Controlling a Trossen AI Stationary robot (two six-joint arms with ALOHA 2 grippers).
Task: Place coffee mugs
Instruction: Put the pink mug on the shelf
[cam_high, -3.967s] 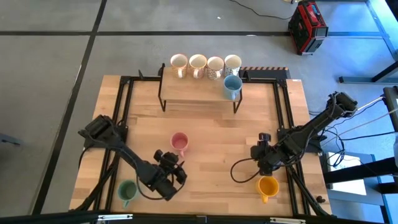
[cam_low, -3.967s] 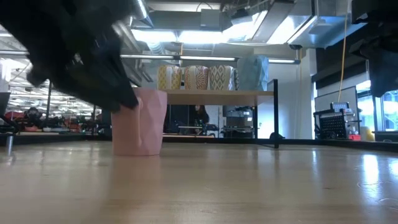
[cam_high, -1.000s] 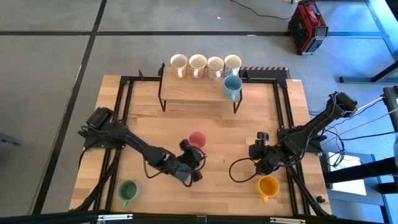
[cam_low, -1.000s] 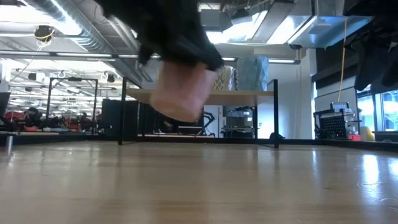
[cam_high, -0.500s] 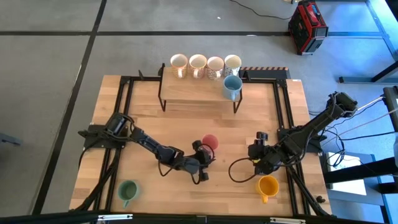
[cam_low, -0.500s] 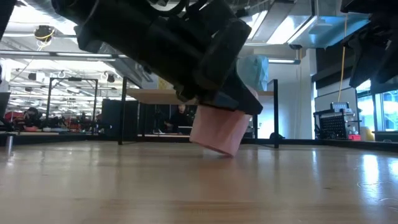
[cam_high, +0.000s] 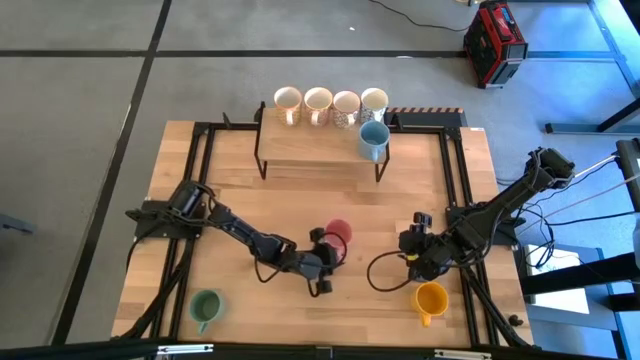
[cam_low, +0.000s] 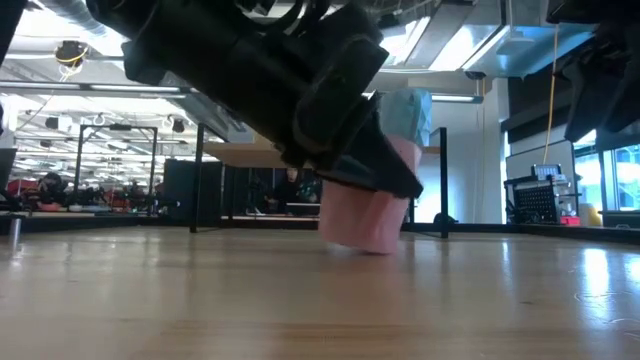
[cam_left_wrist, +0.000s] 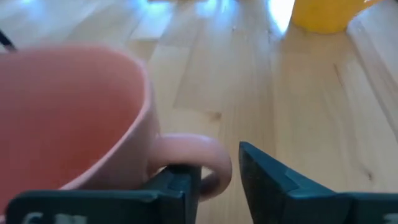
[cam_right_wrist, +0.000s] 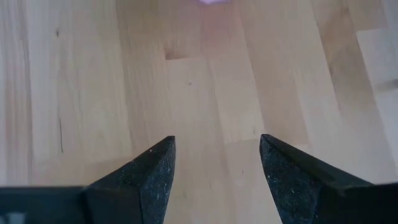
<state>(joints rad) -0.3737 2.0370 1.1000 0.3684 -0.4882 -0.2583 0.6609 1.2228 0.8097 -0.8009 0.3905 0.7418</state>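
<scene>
The pink mug (cam_high: 339, 231) stands on the wood table right of centre; it fills the left wrist view (cam_left_wrist: 68, 118) and shows in the low view (cam_low: 365, 215). My left gripper (cam_high: 322, 258) is at its near side, opening around its handle. My right gripper (cam_high: 408, 243) waits open and empty over bare wood (cam_right_wrist: 217, 140). The orange-yellow mug (cam_high: 431, 298) stands near the front right, the green mug (cam_high: 205, 306) at the front left. Several cream mugs (cam_high: 318, 101) and the light blue mug (cam_high: 373, 138) are on the shelf. My left gripper is letting go of the pink mug's handle (cam_left_wrist: 214, 163). One finger (cam_left_wrist: 177, 180) covers the handle's loop, the other (cam_left_wrist: 267, 177) stands just outside its curve. The fingers slant down from the table's near left. The mug's base is at the table, slightly tilted (cam_low: 362, 245).
A black-framed wooden shelf (cam_high: 320, 150) stands at the table's far side. Black rails (cam_high: 200, 190) run along the table's left and right. A loose cable (cam_high: 380, 275) loops beside my right gripper. Bare wood lies between the shelf and the pink mug.
My left gripper has carried the pink mug toward the table's right edge and down. The mug was lifted clear and tilted; now its base is at the table and it stands more upright.
</scene>
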